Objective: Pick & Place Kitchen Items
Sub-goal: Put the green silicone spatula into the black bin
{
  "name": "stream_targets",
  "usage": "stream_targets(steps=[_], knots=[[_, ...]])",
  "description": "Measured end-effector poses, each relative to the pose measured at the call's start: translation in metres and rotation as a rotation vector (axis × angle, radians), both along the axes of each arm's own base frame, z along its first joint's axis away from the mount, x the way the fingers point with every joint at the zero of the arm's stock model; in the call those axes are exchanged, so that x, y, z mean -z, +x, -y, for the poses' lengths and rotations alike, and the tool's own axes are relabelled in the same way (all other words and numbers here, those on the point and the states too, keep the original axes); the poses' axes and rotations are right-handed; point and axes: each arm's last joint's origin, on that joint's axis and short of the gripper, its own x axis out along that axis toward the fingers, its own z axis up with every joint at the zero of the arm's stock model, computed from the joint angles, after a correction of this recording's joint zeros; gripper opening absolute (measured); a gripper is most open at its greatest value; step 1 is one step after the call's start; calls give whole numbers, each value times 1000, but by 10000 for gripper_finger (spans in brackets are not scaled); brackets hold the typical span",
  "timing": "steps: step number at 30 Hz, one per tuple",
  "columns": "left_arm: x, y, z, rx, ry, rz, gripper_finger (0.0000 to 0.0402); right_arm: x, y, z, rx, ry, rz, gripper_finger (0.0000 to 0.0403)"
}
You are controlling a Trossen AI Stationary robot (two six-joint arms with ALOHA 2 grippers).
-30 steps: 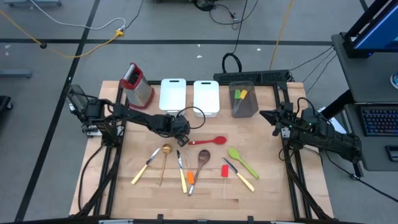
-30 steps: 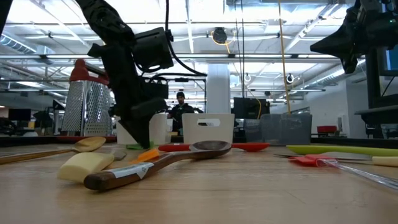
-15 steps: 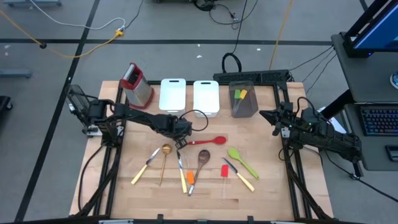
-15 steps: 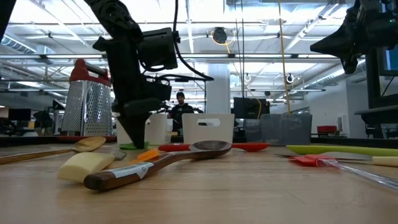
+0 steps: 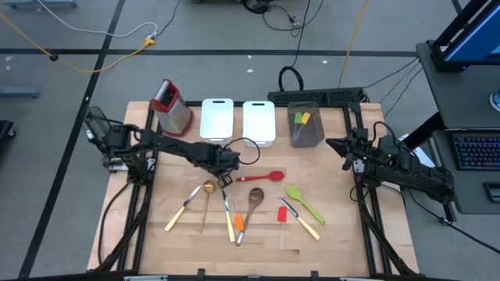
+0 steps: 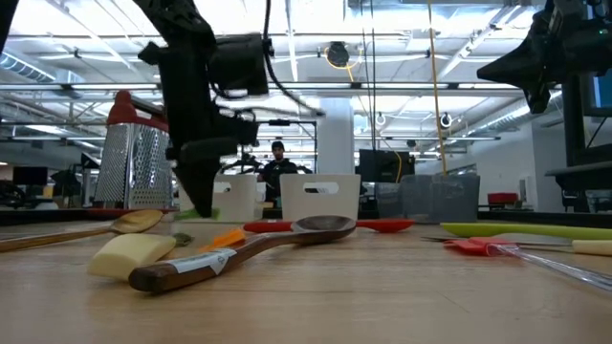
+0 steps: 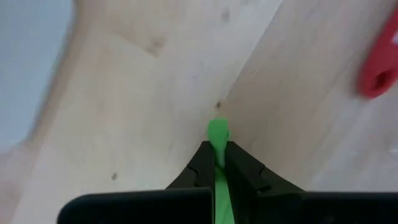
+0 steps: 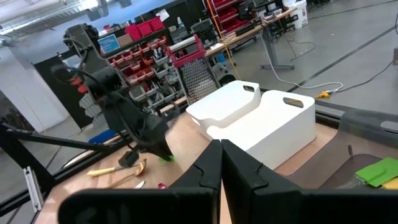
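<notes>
Overhead, table-level and wrist views of a wooden table with 2 arms. The left gripper hangs just above the table's middle, between the gold spoon and the red spoon; its fingers are pinched together on a green utensil, whose rounded end pokes out past the fingertips above the bare wood. In the table-level view the green piece shows at the tip of the gripper, just off the surface. The right gripper waits at the right edge of the table with its fingers pressed together and holding nothing.

The remaining utensils lie across the near half of the table: a cream-handled knife, an orange-headed spatula, a wooden spoon, a red spatula, a second cream-handled knife and a green spoon.

Along the far edge stand a red-topped grater, 2 white trays, and a grey bin holding green and yellow items. No brand, label or writing can be read anywhere in these views.
</notes>
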Motion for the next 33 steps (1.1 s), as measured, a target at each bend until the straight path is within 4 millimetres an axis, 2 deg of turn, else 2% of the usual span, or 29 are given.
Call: stream_targets(steps=[12,17,22,28,33], knots=[[-32,-10,-5,-20,63,88,5,0,0,0,3,-8,-3,0],[-51,-16,-4,-31,63,154,5,0,0,0,3,-5,-2,0],[-91,-18,-5,-45,84,244,5,0,0,0,4,2,1,0],[-150,-5,-7,-42,99,437,5,0,0,0,4,23,9,0],[-185,8,-12,-35,35,650,5,-1,0,0,3,49,35,0]])
